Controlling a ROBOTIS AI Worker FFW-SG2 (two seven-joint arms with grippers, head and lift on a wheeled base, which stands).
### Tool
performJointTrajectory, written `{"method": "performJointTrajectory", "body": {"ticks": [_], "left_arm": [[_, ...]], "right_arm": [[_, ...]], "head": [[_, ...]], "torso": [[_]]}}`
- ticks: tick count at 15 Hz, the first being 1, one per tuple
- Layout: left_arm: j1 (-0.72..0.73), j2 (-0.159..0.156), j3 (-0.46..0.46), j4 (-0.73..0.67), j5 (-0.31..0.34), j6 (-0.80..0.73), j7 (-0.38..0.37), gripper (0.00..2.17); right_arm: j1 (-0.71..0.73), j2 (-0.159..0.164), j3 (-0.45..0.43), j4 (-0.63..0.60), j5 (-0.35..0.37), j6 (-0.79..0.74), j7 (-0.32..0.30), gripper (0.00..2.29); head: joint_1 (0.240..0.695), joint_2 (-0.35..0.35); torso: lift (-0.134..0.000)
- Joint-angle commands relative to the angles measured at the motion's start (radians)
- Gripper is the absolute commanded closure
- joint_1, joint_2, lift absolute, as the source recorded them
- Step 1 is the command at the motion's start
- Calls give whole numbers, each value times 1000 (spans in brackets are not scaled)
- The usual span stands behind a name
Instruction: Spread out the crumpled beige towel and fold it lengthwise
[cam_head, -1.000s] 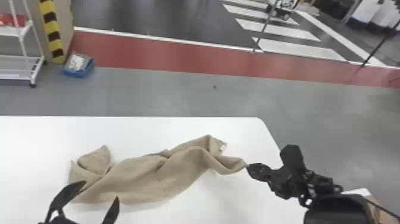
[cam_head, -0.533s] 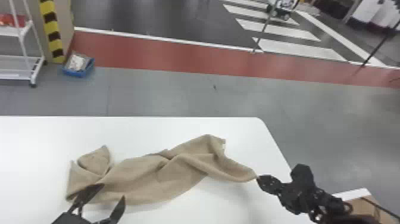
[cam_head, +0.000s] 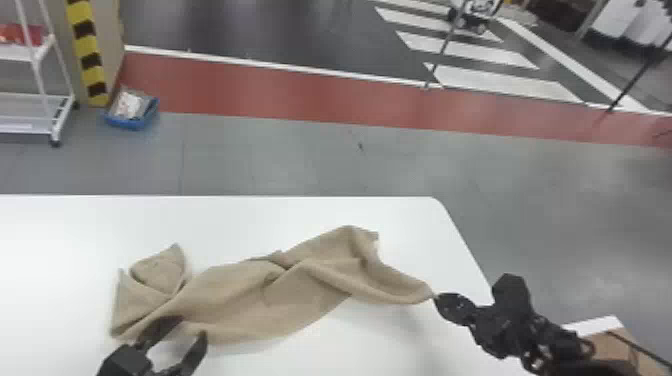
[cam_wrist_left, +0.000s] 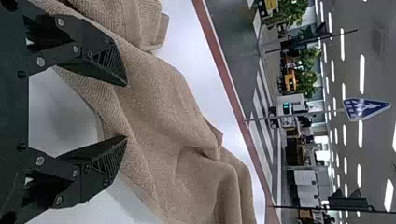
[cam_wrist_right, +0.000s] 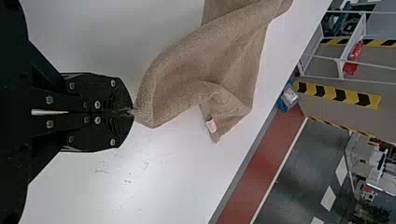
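The crumpled beige towel (cam_head: 270, 290) stretches across the white table in folds, its left end bunched up. At its near left edge, my left gripper (cam_head: 175, 335) stands open in the head view. The left wrist view has the left gripper (cam_wrist_left: 125, 111) with its fingers spread over the towel (cam_wrist_left: 159, 107), nothing pinched between them. Off the towel's right end, my right gripper (cam_head: 436, 296) holds a corner. In the right wrist view the right gripper (cam_wrist_right: 132, 112) is shut on the tip of the towel (cam_wrist_right: 187, 70), and a small white tag (cam_wrist_right: 211, 125) shows near another corner.
The white table (cam_head: 240, 215) has its rounded far right corner beyond the towel. A cardboard box (cam_head: 610, 350) stands beside the table at the lower right. On the floor beyond are a blue bin (cam_head: 132, 117) and a white rack (cam_head: 37, 100).
The right gripper has moved right and nearer with the towel's corner, drawing that end out longer. My left gripper has moved right and a little forward to the towel's near edge.
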Motion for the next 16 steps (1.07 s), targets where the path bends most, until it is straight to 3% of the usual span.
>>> {"method": "performJointTrajectory", "body": {"ticks": [1,3,5,6,7,10,12,16], "left_arm": [[0,1,12,-3,0,18,2,988],[0,1,12,-1,-14,18,6,1339],[2,1,13,-3,-23,18,6,1376],[5,1,13,-4,-22,18,8,1565],[8,1,15,-12,-22,21,8,1622],[65,9,62,-119,1,24,3,1663],[132,24,135,-242,40,27,3,1663],[246,47,283,-477,135,79,-29,1663]], "right_arm": [[0,0,-1,0,-6,-1,0,1443],[0,2,-1,-5,-15,-1,3,1443],[6,8,-14,-18,-17,-4,12,1443],[11,12,-18,-26,-20,-4,15,1443],[17,19,-23,-40,-23,-4,20,1443],[46,25,-34,-86,-55,-4,34,1443],[60,42,-69,-133,-109,-13,75,1443],[66,100,-159,-322,-250,45,183,1443]], "head": [[695,-350],[695,-350],[695,-350],[695,-350],[695,-350],[695,-350],[695,-350],[695,-350]], "torso": [[0],[0],[0],[0],[0],[0],[0],[0]]}}
